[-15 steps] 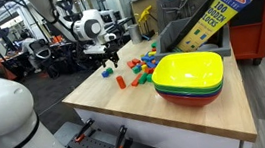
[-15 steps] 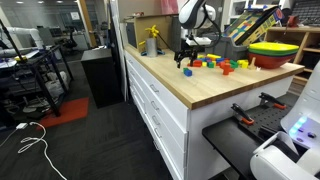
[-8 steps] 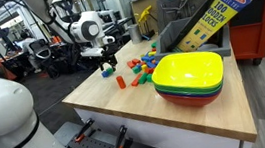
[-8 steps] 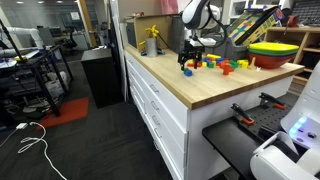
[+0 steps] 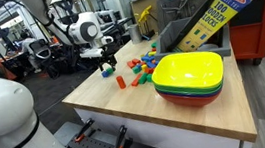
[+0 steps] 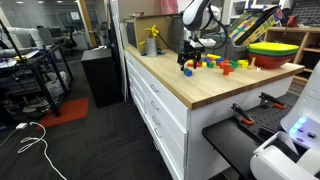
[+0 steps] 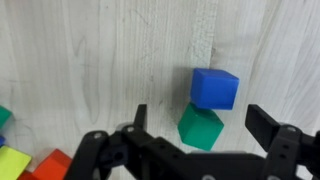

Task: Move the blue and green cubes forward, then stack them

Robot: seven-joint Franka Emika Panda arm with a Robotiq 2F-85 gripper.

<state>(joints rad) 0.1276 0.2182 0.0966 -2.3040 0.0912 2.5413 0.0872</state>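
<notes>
Judged stacking step in hand. Saw gripper [image 7: 200,120] hovering, jaws spread wide, astride green cube [image 7: 201,128], which touched blue cube [image 7: 215,88]. Both near tabletop's end edge, well apart from yellow bowl [image 5: 188,73]. Next probably: lower, close on green, lift onto blue.

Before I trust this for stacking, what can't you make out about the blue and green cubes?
Both exterior views: cubes too small to see in detail under the gripper.
Wrist view: lower edge of the green cube hidden by the gripper's body; it touches the blue cube.
</notes>
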